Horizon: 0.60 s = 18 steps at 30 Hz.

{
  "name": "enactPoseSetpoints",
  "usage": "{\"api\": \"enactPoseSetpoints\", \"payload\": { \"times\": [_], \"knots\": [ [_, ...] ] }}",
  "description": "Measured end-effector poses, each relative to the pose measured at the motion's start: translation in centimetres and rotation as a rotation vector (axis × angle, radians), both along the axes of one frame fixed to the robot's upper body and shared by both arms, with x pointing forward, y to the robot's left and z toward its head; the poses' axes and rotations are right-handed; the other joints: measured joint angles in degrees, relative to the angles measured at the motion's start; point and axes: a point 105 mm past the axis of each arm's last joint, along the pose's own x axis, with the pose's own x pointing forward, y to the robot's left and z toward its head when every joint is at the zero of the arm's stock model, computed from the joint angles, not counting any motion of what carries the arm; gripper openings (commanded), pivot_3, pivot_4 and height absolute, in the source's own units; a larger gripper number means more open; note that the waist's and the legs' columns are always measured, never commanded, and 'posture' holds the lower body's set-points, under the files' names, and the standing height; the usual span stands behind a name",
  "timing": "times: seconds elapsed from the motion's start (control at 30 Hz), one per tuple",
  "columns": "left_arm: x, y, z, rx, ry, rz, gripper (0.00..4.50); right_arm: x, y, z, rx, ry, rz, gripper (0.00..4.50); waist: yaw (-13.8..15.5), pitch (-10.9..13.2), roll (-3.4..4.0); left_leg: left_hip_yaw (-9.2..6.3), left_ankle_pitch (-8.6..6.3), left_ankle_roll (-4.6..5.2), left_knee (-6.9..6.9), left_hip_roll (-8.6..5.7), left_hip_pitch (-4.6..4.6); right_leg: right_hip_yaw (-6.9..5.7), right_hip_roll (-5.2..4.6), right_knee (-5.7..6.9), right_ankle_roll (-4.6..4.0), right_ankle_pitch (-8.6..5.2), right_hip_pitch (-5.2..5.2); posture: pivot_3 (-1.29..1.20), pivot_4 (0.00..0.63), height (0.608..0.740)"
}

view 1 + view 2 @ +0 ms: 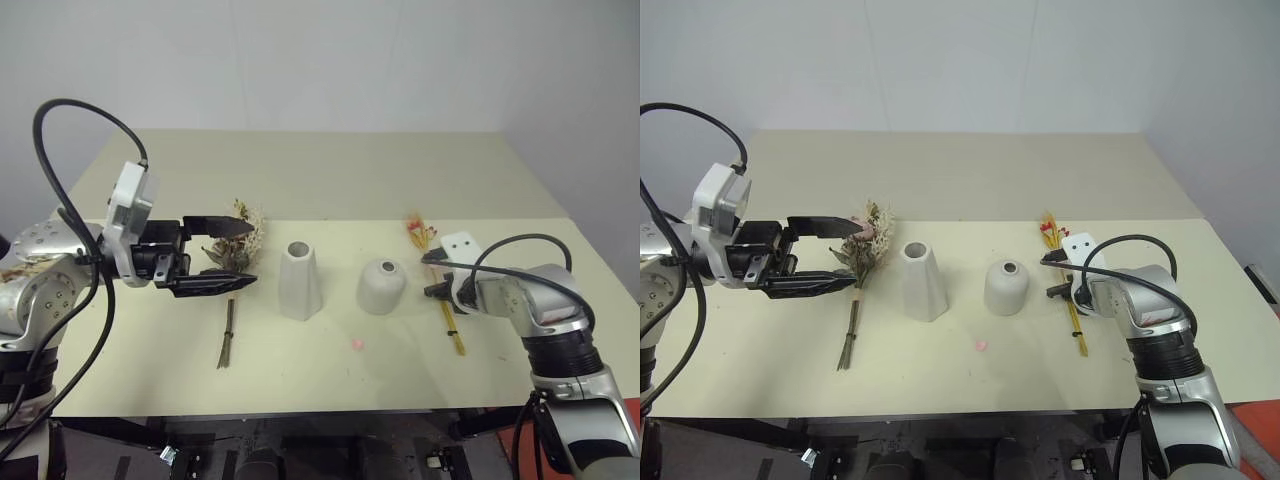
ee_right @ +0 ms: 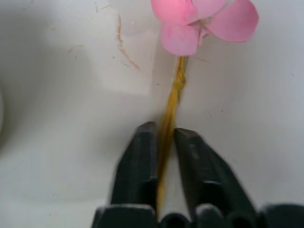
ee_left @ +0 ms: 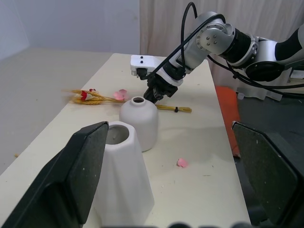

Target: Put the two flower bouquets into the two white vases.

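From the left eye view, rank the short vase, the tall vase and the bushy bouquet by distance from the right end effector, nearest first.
1. Short vase: just left of the right end effector.
2. Tall vase: mid-table, farther left.
3. Bushy bouquet: farthest left, by the left end effector.

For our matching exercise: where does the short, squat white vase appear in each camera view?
Left eye: squat vase right of centre, beside the tall vase.
Right eye: squat vase just right of centre.
Left wrist: squat vase behind the tall vase.
Right wrist: cannot tell.
Shared landmark: loose pink petal.
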Motion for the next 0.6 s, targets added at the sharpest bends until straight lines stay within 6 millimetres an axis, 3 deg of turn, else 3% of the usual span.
{"api": "enactPoseSetpoints", "payload": {
  "times": [0.13,0.23,0.37,0.5,0.6],
  "knots": [
    [0.0,0.0,0.0,0.000,0.000,0.000,4.50,0.3,0.3,0.2,0.075,-0.023,-0.029,0.04,-0.3,0.0,0.00,0.00,0.00,0.00,0.00,0.00,0.00,0.01,0.00,0.02,0.00,0.00,-0.01,0.00,0.150,0.740],
    [0.0,0.1,-0.2,0.002,0.008,0.004,4.50,0.4,-0.4,1.9,0.161,-0.108,-0.079,0.04,-0.3,0.0,0.01,-0.01,0.00,0.00,-0.04,0.00,-0.01,0.00,0.00,0.01,0.00,0.00,-0.02,0.00,0.150,0.740],
    [-0.1,0.5,-0.5,0.000,0.025,0.019,4.50,-0.5,-0.3,6.3,0.331,-0.366,-0.067,0.04,-0.2,0.0,0.01,-0.05,0.00,0.00,-0.11,0.02,-0.04,-0.04,0.01,0.01,0.00,0.00,-0.04,0.00,0.150,0.740],
    [-0.2,0.6,-0.4,-0.006,0.033,0.018,4.50,-1.8,1.4,11.3,0.469,-0.640,0.041,0.04,-0.6,0.0,0.04,-0.04,0.00,0.00,-0.09,0.01,0.01,-0.02,-0.01,0.01,0.01,0.00,-0.03,0.00,0.150,0.740],
    [0.0,0.7,-0.4,-0.009,0.042,0.022,4.50,-2.8,4.0,14.3,0.524,-0.820,0.182,0.04,-1.1,0.0,0.04,-0.05,0.00,-0.01,-0.10,0.04,0.11,-0.02,0.03,0.08,0.01,-0.01,0.01,0.00,0.150,0.740]
  ]
}}
